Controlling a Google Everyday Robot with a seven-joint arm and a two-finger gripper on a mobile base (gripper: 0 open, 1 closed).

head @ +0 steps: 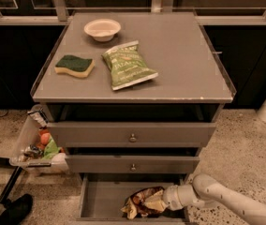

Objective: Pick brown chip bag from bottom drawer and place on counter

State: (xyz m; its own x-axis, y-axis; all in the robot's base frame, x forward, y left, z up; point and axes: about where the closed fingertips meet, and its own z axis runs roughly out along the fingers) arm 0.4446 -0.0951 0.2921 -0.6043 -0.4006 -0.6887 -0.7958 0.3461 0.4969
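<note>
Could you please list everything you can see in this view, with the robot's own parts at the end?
counter: one, grey, top of the cabinet
bowl: one, cream, back left of the counter
sponge: one, green on yellow, left side of the counter
green chip bag: one, green, middle of the counter, right of the sponge
top drawer: one, grey, knobbed, just under the counter
middle drawer: one, grey, knobbed, below the top drawer
bottom drawer: one, grey, lowest, pulled open
brown chip bag: one, dark brown with pale ends, inside the bottom drawer
bin: one, clear, on the floor left of the cabinet, holding mixed items
shoe: one, black, lower left floor
arm: one, off-white, reaching in from the lower right
gripper: one, off-white, at the brown chip bag's right end
</note>
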